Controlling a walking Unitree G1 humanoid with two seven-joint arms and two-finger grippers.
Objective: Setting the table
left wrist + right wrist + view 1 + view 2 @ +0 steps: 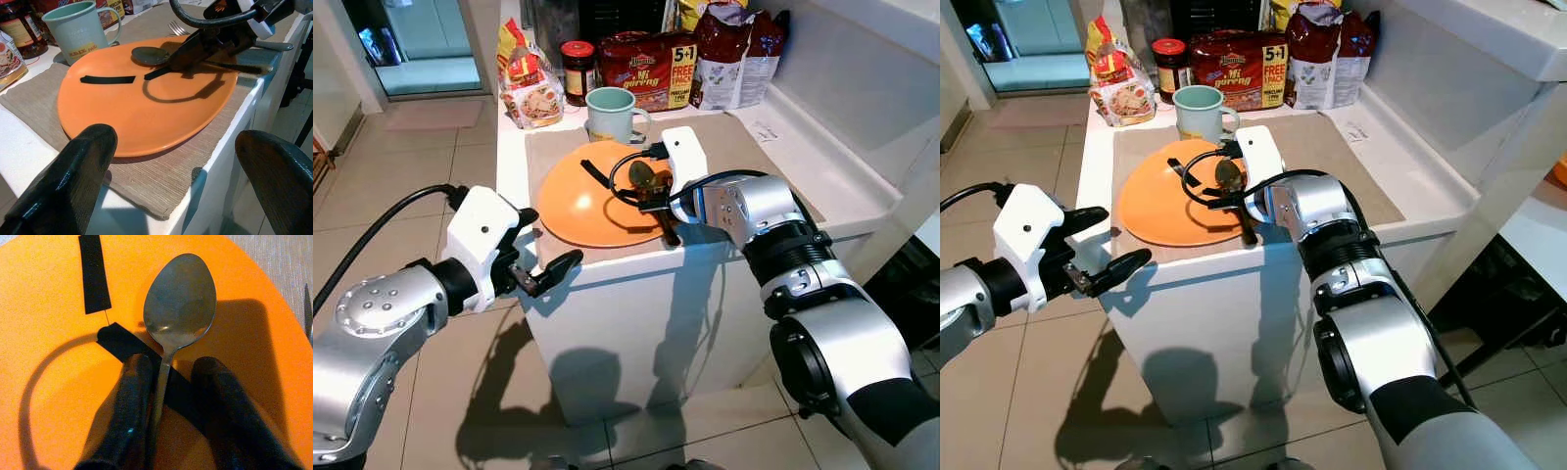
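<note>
2 grippers are mine: the left gripper (pixel 548 272) hangs open off the counter's near edge. My right gripper (pixel 168 382) stands open around the spoon's handle over the orange plate (pixel 578 211) (2 black tape strips), mug (pixel 612 115) behind.

Head stereo pair looks forward and down from above the counter (pixel 744 137), both eyes sharing the orange plate (pixel 578 211), the mug (pixel 612 115) and both arms, with a slight sideways offset. Left wrist cam sits low, just off the counter's near-left corner, facing across the plate toward the right claw (pixel 215 41), its own left claw (pixel 171 186) fingers framing the shot. Right wrist cam is very close, looking down along its fingers at the spoon (pixel 178 303) on the plate.
</note>
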